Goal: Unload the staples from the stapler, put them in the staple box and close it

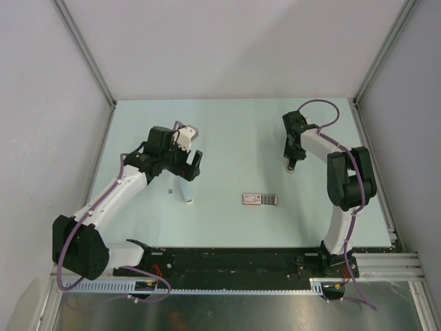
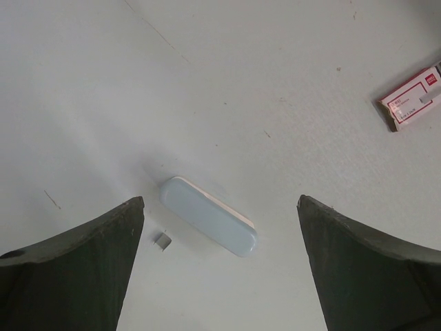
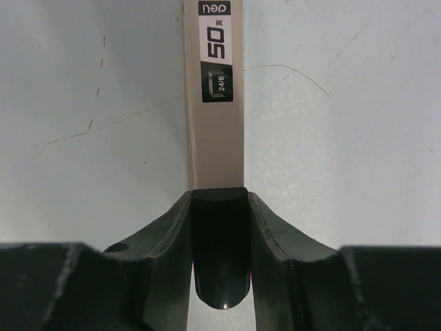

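Observation:
A pale blue and white thing lies flat on the table; in the left wrist view (image 2: pixel 209 217) it lies slantwise between my fingers. One small grey staple bit (image 2: pixel 162 240) lies just left of it, also seen from the top (image 1: pixel 169 192). My left gripper (image 1: pixel 183 169) (image 2: pixel 220 201) is open and empty, hovering above the pale blue and white thing with a finger on each side. My right gripper (image 1: pixel 292 164) (image 3: pixel 219 196) is at the far right, shut on the stapler, a long beige bar with a black end (image 3: pixel 215 131) that bears a "50 24/8" label.
A small red-and-white labelled box (image 1: pixel 260 199) lies near the table's middle front, right of the pale blue and white thing; it shows at the upper right of the left wrist view (image 2: pixel 412 98). Enclosure walls stand at the left, right and back.

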You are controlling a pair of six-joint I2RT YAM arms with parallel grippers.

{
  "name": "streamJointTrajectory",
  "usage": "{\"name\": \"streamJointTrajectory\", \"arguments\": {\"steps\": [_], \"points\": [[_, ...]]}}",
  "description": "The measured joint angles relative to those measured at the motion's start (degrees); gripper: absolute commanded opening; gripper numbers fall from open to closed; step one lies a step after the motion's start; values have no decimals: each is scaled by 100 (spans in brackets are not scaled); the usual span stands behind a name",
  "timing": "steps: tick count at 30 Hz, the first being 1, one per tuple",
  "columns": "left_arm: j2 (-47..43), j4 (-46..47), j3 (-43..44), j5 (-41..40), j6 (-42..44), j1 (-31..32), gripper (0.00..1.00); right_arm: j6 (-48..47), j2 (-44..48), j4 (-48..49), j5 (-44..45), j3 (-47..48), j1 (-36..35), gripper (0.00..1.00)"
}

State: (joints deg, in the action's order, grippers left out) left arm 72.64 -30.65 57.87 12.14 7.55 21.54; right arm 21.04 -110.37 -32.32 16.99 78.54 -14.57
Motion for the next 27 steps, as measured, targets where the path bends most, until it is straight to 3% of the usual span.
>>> {"name": "streamJointTrajectory", "arguments": {"steps": [3,5,10,20,27], "points": [[0,0,2,4,-2,0,91,35,-4,4,9,0,-33,4],[0,-4,9,15,-2,0,90,87,-4,11,-4,0,-90,1],[13,-28,114,219,-33,-2,99,326,15,59,-164,-2,-463,0],[271,9,481,1939,-361,-44,99,1263,737,682,-1325,-129,-1884,0],[608,55,245,2699,-278,-33,99,2017,1099,1113,-1178,-129,-2524,0]]}}
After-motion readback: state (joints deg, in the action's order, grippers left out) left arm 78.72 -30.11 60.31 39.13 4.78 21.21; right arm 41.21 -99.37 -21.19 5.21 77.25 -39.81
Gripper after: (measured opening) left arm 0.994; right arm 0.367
